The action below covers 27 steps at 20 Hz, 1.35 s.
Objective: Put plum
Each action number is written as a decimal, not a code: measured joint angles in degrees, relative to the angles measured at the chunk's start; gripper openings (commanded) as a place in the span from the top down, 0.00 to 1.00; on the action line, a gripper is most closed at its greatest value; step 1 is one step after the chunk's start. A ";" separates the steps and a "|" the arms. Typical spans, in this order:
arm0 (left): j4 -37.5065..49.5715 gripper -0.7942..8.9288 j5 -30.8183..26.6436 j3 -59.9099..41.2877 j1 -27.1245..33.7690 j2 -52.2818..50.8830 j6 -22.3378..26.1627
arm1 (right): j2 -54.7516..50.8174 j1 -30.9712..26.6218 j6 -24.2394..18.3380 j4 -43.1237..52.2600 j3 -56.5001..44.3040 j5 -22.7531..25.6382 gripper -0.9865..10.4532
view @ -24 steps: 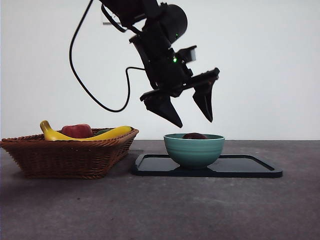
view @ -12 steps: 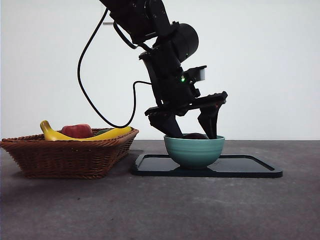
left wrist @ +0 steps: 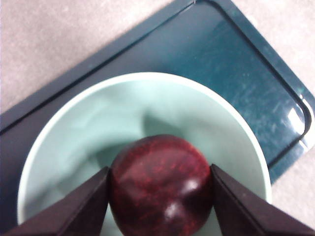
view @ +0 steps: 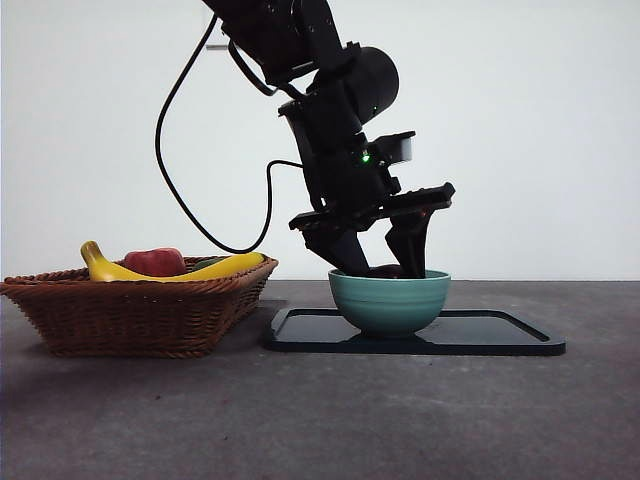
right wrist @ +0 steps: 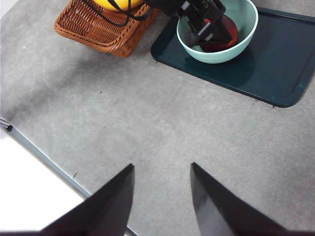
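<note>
Over the bowl, front view: left gripper (view: 378, 268) dips inside the green bowl (view: 389, 300) on the tray (view: 500, 335); basket (view: 135, 310) waits alongside.
Left wrist view: plum (left wrist: 160, 184) low in the bowl, jaws touching both flanks, part-open to its width.
Right wrist view: right gripper (right wrist: 161, 194) spread wide, empty, above bare bench (right wrist: 147, 123).

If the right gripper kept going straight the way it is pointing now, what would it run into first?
Most likely the bare grey table: the right gripper, jaws open, points at empty tabletop, well short of the tray. Depth is uncertain.
</note>
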 measured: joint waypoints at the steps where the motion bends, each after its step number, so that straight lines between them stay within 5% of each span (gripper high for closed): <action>1: -0.28 0.67 0.00 0.37 0.00 0.00 0.00 | 0.00 0.00 0.00 0.00 0.00 0.00 0.75; 10: -3.39 0.66 0.00 3.50 1.57 -18.47 0.00 | 0.00 0.00 0.00 0.00 0.00 0.02 0.75; 20: -23.02 0.66 -5.84 3.30 8.11 -38.91 -0.28 | -0.02 0.00 -0.04 0.00 0.00 0.02 0.75; 27: -10.93 0.66 -5.99 -20.28 12.98 -49.79 -1.36 | -0.02 0.00 -0.04 0.00 0.00 0.02 0.75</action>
